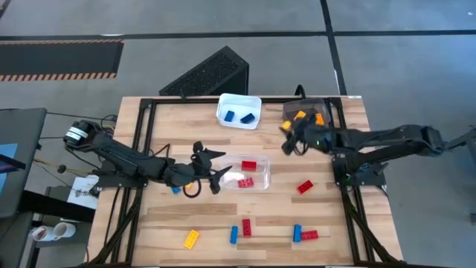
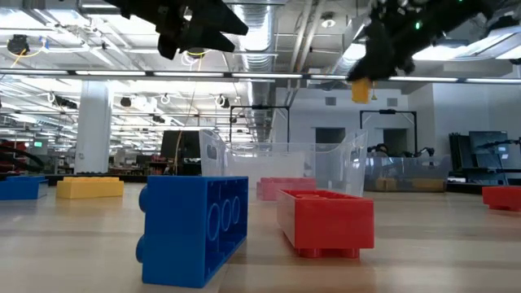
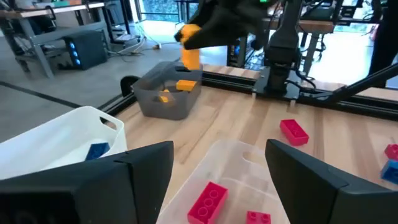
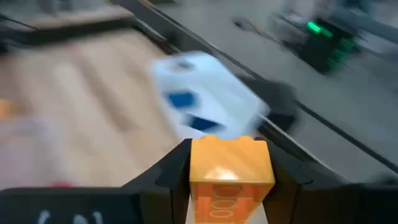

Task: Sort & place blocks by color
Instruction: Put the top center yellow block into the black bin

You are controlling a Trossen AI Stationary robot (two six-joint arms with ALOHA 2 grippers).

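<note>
Two arms over the wooden table, the right one carrying an orange block, the left one empty above the clear bin.

The table holds three bins: the clear bin at the middle with red blocks in it, the white bin at the far edge with two blue blocks, and the grey bin beside it with orange blocks. The left gripper hangs at the clear bin's left edge with its fingers spread wide and nothing between them. The right gripper is raised near the grey bin, fingers pinched on an orange block. Loose on the table lie a red block right of the clear bin and, along the near edge, a yellow block, a blue-and-red pair and another blue-and-red pair.
</note>
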